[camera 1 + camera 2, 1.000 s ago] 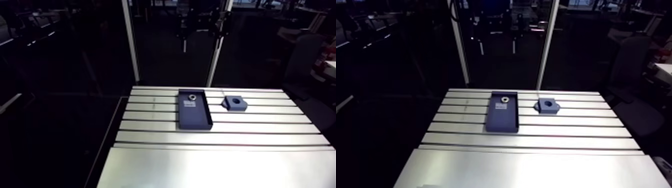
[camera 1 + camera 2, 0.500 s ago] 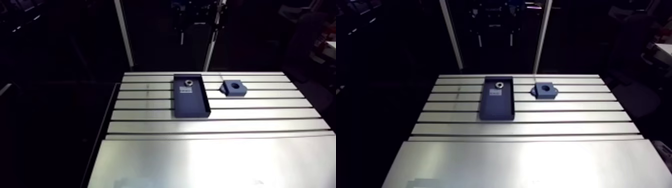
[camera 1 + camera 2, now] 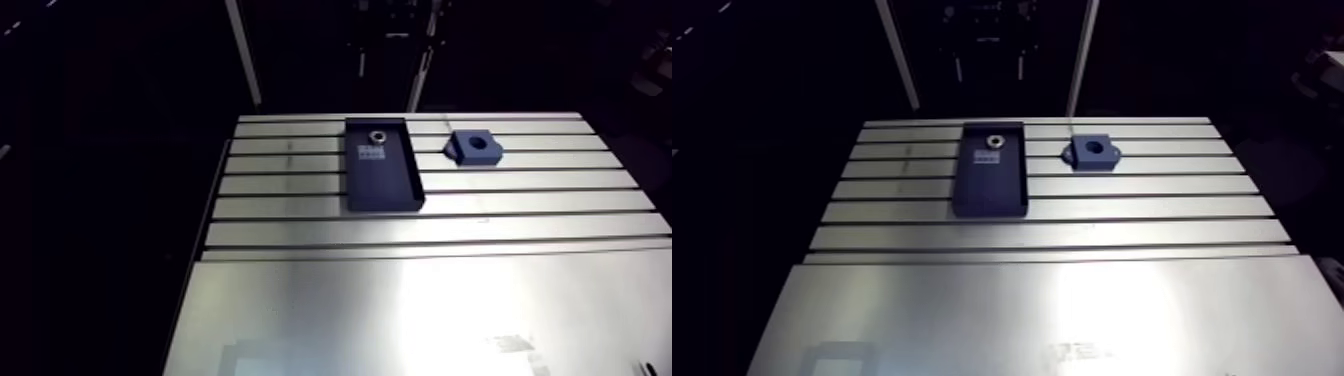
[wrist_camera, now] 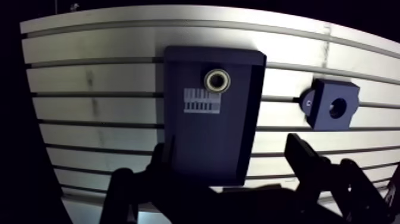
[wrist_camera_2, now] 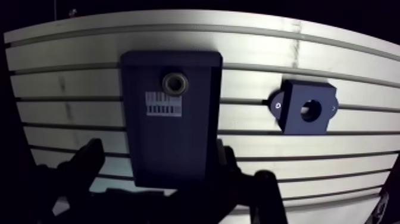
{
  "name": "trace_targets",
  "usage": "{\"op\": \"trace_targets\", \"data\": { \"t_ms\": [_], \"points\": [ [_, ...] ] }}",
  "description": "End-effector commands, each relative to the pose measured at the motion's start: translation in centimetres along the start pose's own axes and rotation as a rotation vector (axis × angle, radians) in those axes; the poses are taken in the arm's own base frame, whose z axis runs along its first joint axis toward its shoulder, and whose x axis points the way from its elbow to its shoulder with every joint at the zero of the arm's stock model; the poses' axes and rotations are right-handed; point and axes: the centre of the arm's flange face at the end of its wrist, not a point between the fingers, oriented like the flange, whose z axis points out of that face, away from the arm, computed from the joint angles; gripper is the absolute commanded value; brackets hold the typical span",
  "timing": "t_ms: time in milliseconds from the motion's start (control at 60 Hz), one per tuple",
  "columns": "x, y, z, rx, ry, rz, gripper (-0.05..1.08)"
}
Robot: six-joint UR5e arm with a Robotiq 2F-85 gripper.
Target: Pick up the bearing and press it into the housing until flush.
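Note:
A small metal ring bearing (image 4: 217, 80) lies at the far end of a dark blue rectangular tray (image 4: 208, 143), just beyond a white barcode label (image 4: 202, 100). A dark blue housing block (image 4: 333, 107) with a round bore sits apart from the tray, to its right in the arm view (image 3: 475, 147). In the wrist view my gripper (image 4: 229, 149) hovers high over the tray's near end, open, with nothing between its dark fingers (image 4: 306, 164). The bearing is well ahead of the fingertips. The gripper does not show in the arm view.
Both parts rest on the slotted aluminium table (image 3: 300, 205). A smooth metal plate (image 3: 430, 310) covers its near part. Two white upright posts (image 3: 243, 55) stand behind the table's far edge, and its left edge drops into darkness.
The arm camera has shifted and tilted down, so the table fills more of the view. Tray, bearing and housing have kept their places on the table.

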Motion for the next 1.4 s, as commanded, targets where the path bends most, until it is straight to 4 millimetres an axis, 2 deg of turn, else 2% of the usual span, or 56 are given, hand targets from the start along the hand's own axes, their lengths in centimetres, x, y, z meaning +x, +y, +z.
{"op": "trace_targets", "data": {
  "t_ms": [17, 150, 367, 483, 517, 567, 1000, 1400],
  "points": [
    [0.9, -0.1, 1.1, -0.002, 0.008, -0.003, 0.01],
    [1.5, -0.1, 2.5, -0.002, 0.0, -0.005, 0.01],
    [1.9, -0.2, 3.5, -0.005, 0.002, -0.006, 0.01],
    [2.1, -0.1, 4.4, -0.004, -0.012, -0.004, 0.13],
    [2.1, -0.1, 4.4, -0.004, -0.012, -0.004, 0.13],
    [2.1, -0.2, 4.8, -0.004, -0.011, -0.004, 0.21],
    [2.2, -0.3, 7.0, -0.001, -0.037, -0.003, 0.38],
    [2.1, -0.1, 8.6, -0.001, -0.029, -0.005, 0.39]
  ]
}}
